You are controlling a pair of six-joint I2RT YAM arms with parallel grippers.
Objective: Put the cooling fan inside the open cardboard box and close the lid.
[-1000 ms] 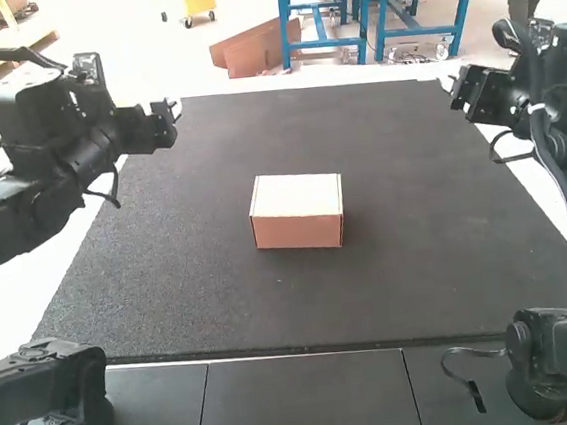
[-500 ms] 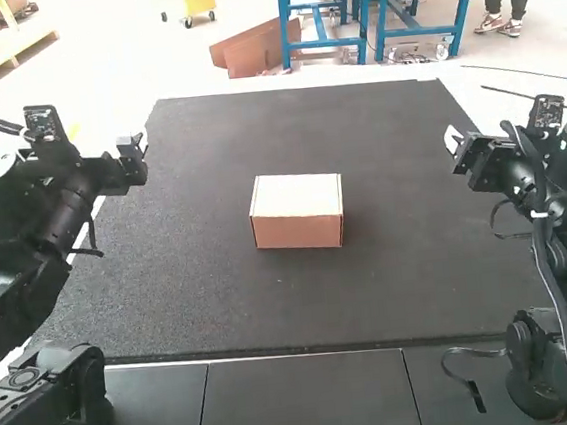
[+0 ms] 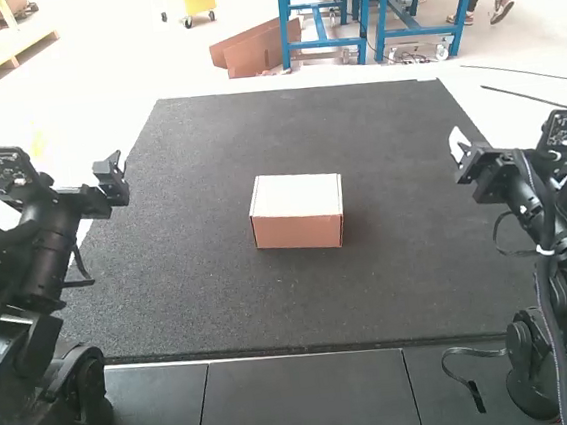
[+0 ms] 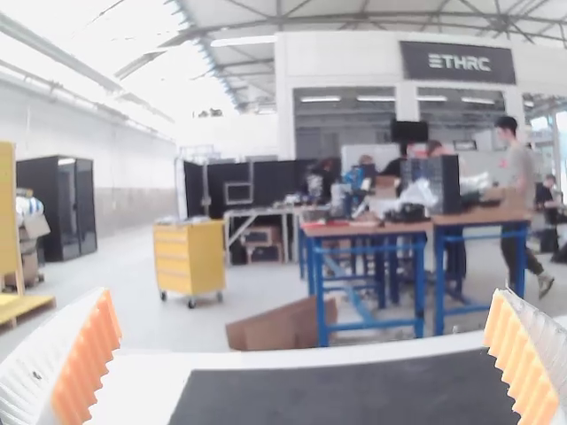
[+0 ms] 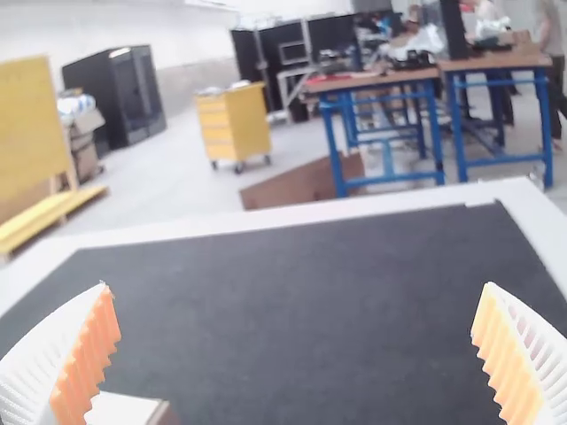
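the left fingers are spread wide, white and ribbed with orange pads, and nothing lies between them. the right fingers are spread just as wide and are empty too. in the high view the left pair hangs over the left border of the black mat and the right pair over its right border, each well apart from the task's thing.

the cardboard box sits near the middle of the mat, which covers most of the white counter. it stands square on its base with the lid lying flat on top. with the lid down i cannot tell whether the cooling fan is inside.

i judge the box to be light, with thin walls that hold their shape but would dent or bow under a hard pinch. its matte card should grip well on the ribbed pads, and the rough mat should keep it from sliding under a push. if a fan sits loose inside, the weight may shift when the box is tilted, so it is better kept level.

the safest hold looks to be across the two short side walls, low down and near the corners, where the card is stiffest. for seating the lid, a gentle press along its front edge should serve better than a press at the centre, where the panel can sag.
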